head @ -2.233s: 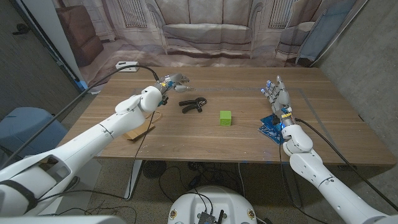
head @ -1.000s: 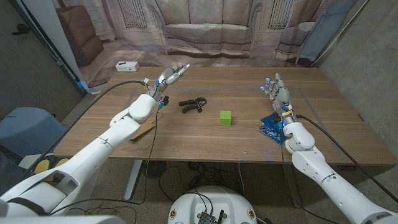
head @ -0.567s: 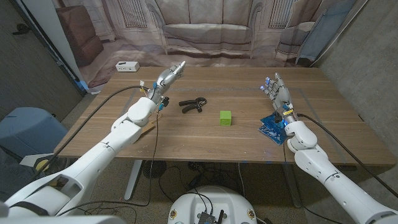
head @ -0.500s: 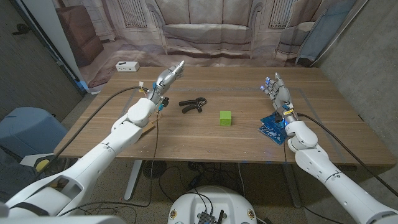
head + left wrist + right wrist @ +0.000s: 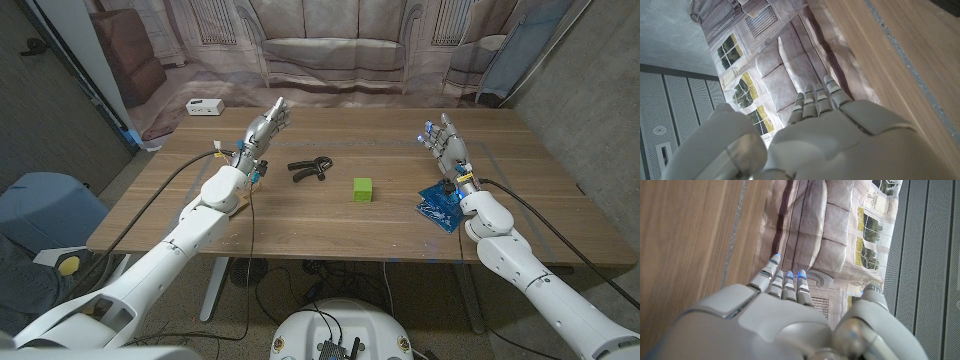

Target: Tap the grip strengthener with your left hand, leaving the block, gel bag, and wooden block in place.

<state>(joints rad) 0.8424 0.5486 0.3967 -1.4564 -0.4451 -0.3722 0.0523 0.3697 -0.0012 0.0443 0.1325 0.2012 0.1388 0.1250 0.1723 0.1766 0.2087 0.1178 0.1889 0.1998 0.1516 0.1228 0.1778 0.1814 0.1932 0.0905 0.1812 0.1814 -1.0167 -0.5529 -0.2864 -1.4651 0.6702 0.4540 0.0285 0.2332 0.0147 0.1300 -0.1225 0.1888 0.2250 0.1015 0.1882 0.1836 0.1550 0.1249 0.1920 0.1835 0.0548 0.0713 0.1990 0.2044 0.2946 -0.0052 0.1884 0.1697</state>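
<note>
Left robot hand (image 5: 262, 128) empty, fingers straight, beside grip strengthener (image 5: 311, 168)

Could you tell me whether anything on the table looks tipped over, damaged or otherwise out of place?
Nothing stands out. The grip strengthener lies on the wood beside the green block, and the blue gel bag sits flat by the right hand. The left hand hovers open, touching nothing.
</note>
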